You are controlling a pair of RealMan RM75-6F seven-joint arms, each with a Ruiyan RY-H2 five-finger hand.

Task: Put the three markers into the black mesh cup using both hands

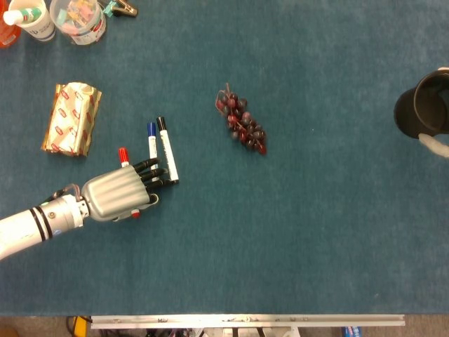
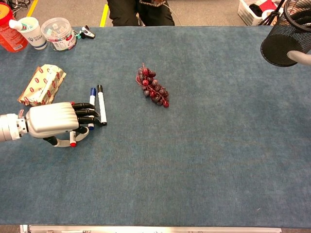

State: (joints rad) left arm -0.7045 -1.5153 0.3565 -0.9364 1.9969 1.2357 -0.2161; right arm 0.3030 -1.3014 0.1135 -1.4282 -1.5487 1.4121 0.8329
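Markers [image 1: 159, 149] beside left hand [image 1: 116, 194]
Long axes run away from the robot; fingers [image 1: 150, 174] curl around the red marker [image 1: 123, 154]; right hand [image 2: 297, 57] holds the mesh cup [image 2: 289, 32]

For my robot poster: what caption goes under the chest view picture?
Left hand holds the red marker beside two markers; the black mesh cup waits far right.

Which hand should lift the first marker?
Left. The left hand is already curled around the red marker, with the blue marker and black marker beside its fingers. The right hand is at the far edge holding the black mesh cup.
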